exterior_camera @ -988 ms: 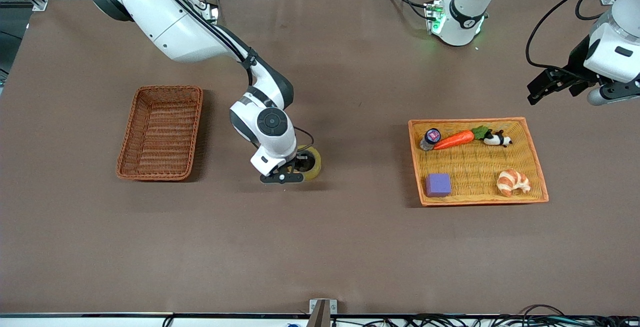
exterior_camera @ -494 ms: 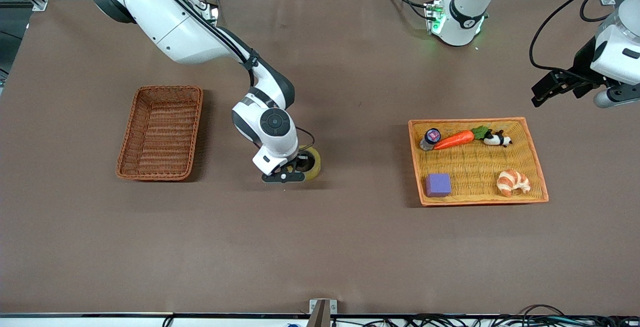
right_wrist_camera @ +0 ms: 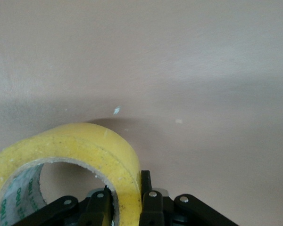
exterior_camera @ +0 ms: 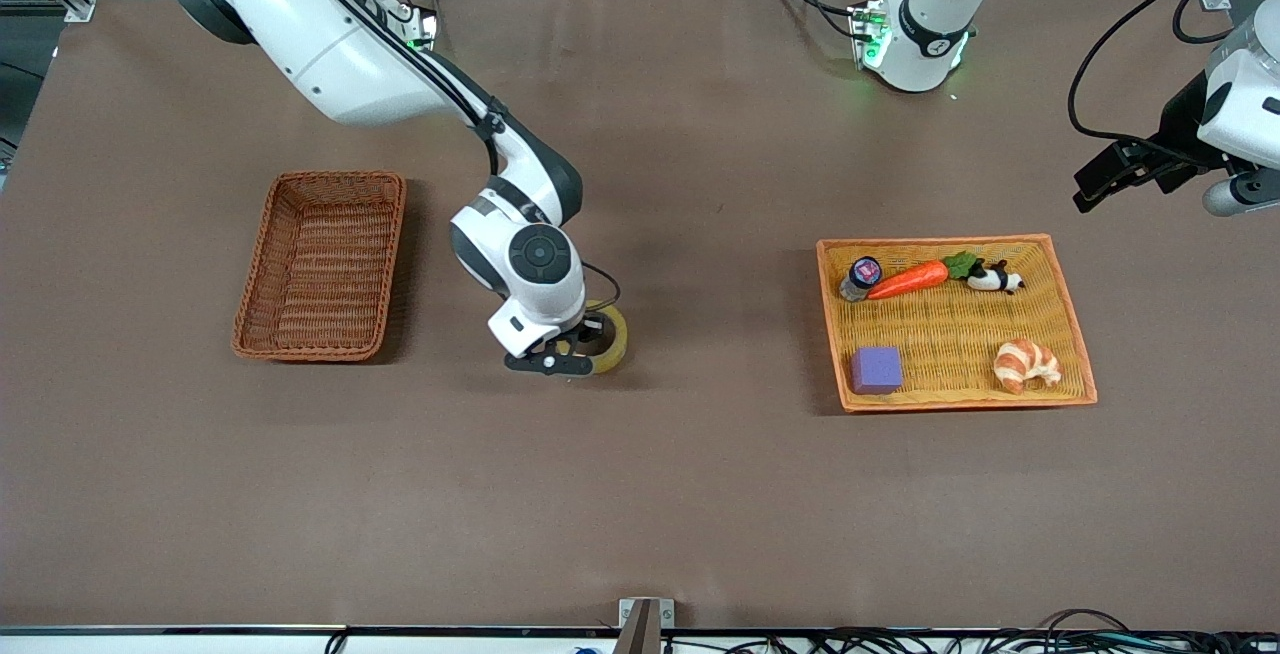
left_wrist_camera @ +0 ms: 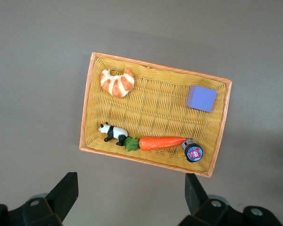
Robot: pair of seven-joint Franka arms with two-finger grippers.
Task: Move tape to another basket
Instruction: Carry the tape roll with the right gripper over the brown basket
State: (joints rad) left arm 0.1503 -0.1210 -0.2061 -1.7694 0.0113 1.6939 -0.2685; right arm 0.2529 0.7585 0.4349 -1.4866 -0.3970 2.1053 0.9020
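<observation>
The tape (exterior_camera: 607,339) is held by the right claw (exterior_camera: 572,354), a little left of the centre of the front view. In the right wrist view the wall of the roll (right_wrist_camera: 108,160) is seen pinched between the two fingers (right_wrist_camera: 150,207), one inside the hole and one outside.

Compared with half a second ago, the right claw and the tape have been shifted slightly toward the left of the frame, in the direction of the basket (exterior_camera: 322,264). A shadow is seen under the roll, so it is judged to be lifted a little off the tabletop (exterior_camera: 640,494), but this cannot be told for sure. The carrying step is therefore judged as just begun; most of the way to the basket is not yet covered.

The left claw (exterior_camera: 1125,174) is seen at the upper right edge of the frame, and it has been drawn further toward that edge; this arm waits. Its fingers (left_wrist_camera: 66,193) are spread wide and nothing is held.

The orange tray (exterior_camera: 1070,309) with the toys is left untouched.
</observation>
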